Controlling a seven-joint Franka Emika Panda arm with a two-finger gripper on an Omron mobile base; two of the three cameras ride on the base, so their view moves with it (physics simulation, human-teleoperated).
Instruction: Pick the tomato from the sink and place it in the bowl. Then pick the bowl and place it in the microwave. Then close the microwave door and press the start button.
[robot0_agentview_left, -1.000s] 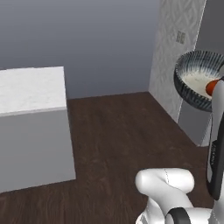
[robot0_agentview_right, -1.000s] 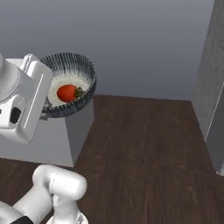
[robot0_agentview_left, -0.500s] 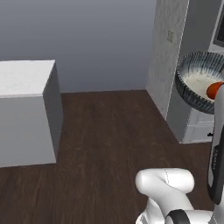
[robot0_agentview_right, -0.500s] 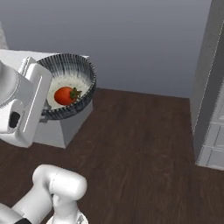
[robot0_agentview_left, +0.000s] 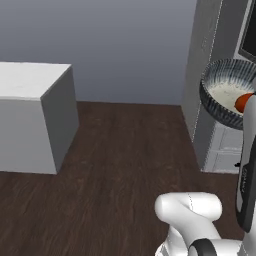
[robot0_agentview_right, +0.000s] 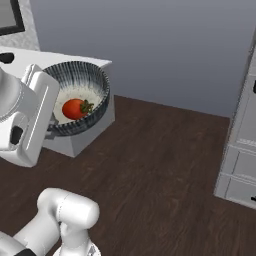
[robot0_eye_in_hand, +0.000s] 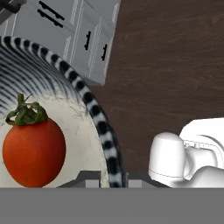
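Bowl (robot0_agentview_right: 82, 95) looked stiff and rather heavy to me, with the tomato (robot0_agentview_right: 74, 108) loose inside and free to roll, so I judged the rim the right place to hold. Gripper (robot0_eye_in_hand: 112, 178) was nearly closed, pinching that rim, and carried the bowl high over the floor (robot0_agentview_left: 130, 150), beside the cabinets (robot0_agentview_left: 225, 145).

Bowl (robot0_agentview_right: 98, 89): dark streaked outside, pale speckled inside, held aloft just beside the white hand, tilted toward the camera. Tomato (robot0_agentview_right: 75, 108): 1, red with green stem, resting inside the bowl. Grey cabinet drawers (robot0_agentview_right: 242, 165): well apart, across dark wood floor (robot0_agentview_right: 160, 165).
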